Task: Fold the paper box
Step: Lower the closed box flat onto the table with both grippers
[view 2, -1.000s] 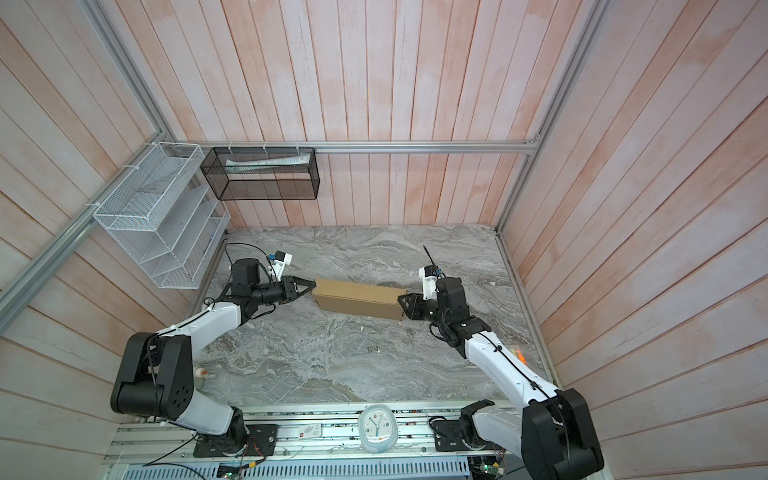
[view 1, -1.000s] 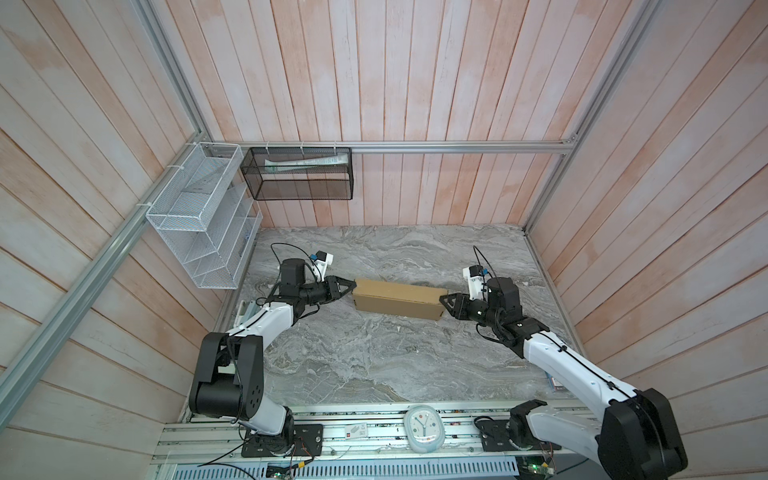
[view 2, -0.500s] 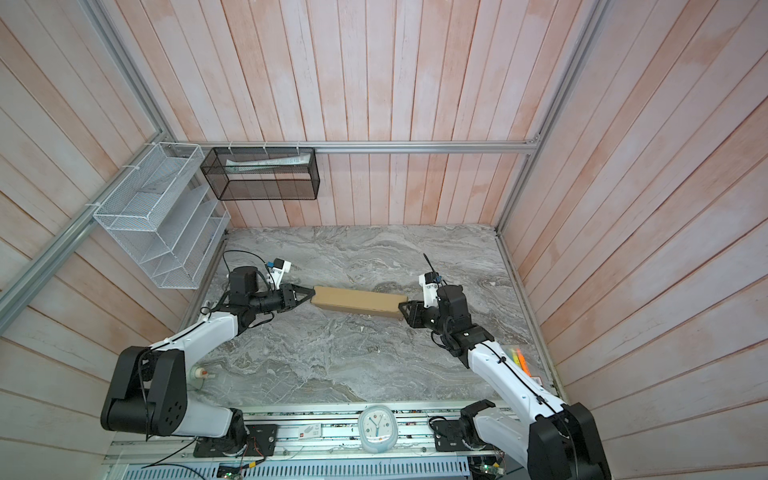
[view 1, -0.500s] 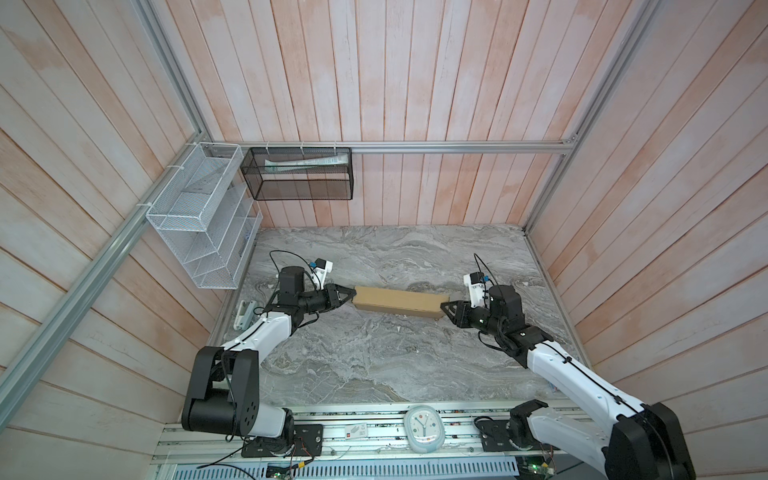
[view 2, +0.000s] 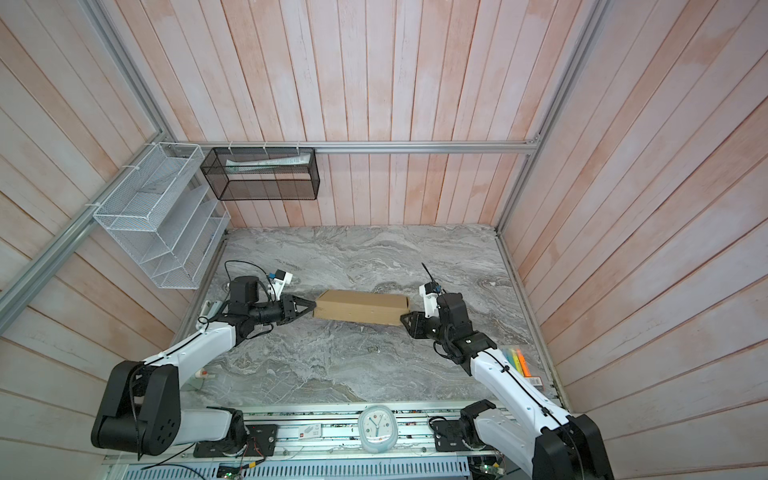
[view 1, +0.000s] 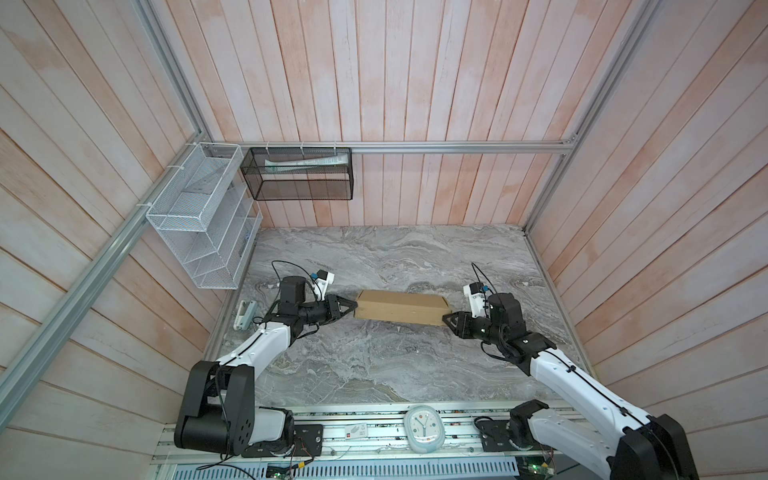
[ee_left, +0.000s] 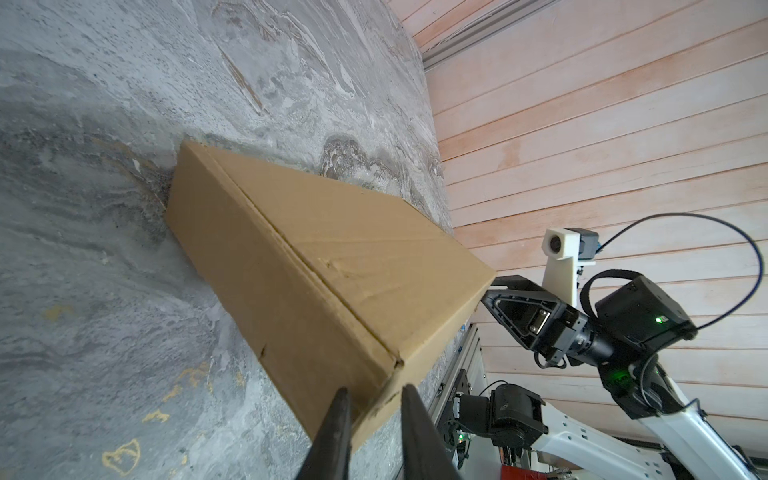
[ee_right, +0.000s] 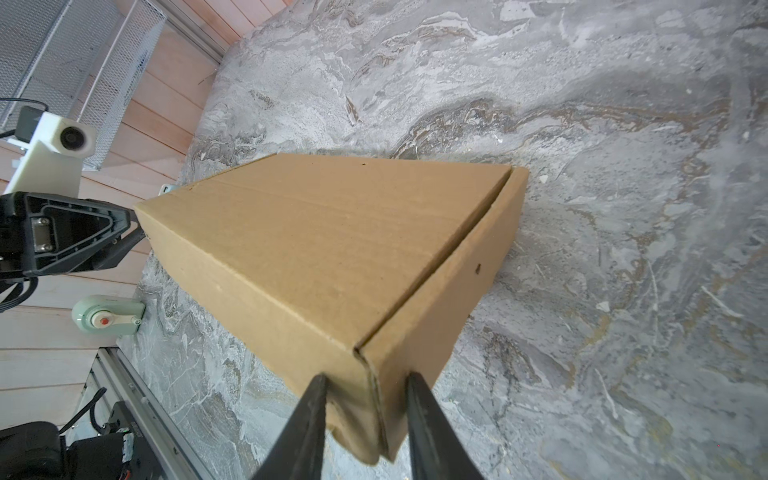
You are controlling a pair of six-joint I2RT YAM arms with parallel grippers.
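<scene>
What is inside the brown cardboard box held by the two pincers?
Nothing inside can be seen. The plain brown corrugated cardboard box is folded shut; only its outer faces and lid seam show. The left pincer and right pincer clamp its ends.

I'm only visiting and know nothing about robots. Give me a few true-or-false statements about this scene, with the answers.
1. The box is folded shut. True.
2. The left gripper and right gripper each clamp one end of it. True.
3. The box carries a printed logo. False: it is plain brown.
4. The clock sits on the box. False: it lies on the front rail.
5. The white wire rack hangs on the left wall. True.
</scene>
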